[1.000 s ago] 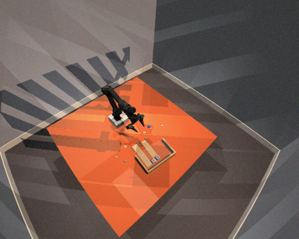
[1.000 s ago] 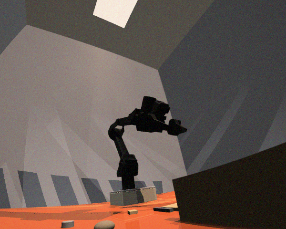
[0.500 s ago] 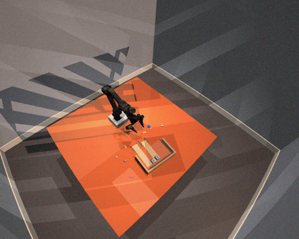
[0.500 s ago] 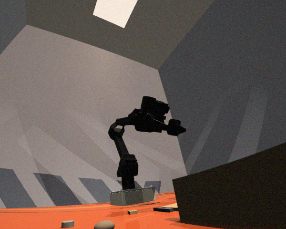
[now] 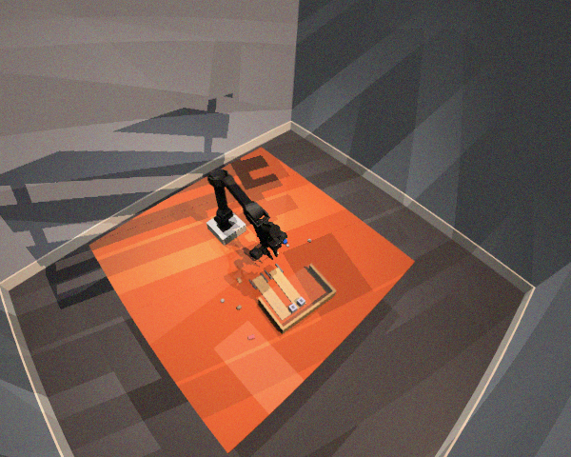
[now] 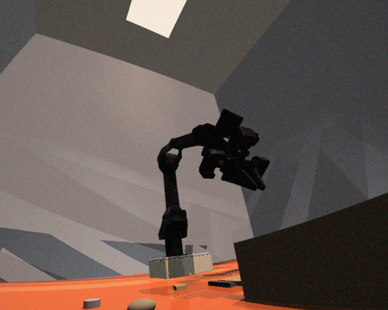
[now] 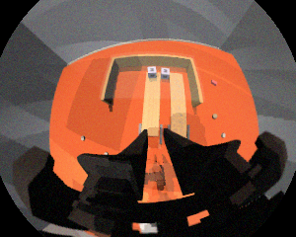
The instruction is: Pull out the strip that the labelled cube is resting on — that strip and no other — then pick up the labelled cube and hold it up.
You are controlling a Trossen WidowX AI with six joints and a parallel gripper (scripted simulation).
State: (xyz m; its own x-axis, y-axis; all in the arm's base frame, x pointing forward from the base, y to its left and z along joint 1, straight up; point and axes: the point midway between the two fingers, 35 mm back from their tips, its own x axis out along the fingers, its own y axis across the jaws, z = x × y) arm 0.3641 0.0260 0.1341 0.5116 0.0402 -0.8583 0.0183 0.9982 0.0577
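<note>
Two small pale cubes with dark marks stand side by side near the far wall: one cube (image 5: 301,300) (image 7: 152,72) at the far end of one tan strip (image 5: 285,284) (image 7: 151,109), the other cube (image 5: 292,307) (image 7: 165,73) by the inner edge of the second tan strip (image 5: 275,299) (image 7: 178,102). The marks are too small to read, and whether the second cube rests on a strip is unclear. My gripper (image 6: 260,188) (image 7: 155,132) is high above the mat, before the strips' near ends. Its fingers are nearly together, with a narrow gap and nothing between them.
A low tan wall (image 5: 307,310) (image 7: 153,58) encloses the strips on three sides. Dark short rails (image 7: 161,134) flank their near ends. Small pebbles and a pink bit (image 5: 250,337) (image 7: 214,82) lie on the orange mat (image 5: 197,339). A blue thing (image 5: 285,241) shows beside the arm.
</note>
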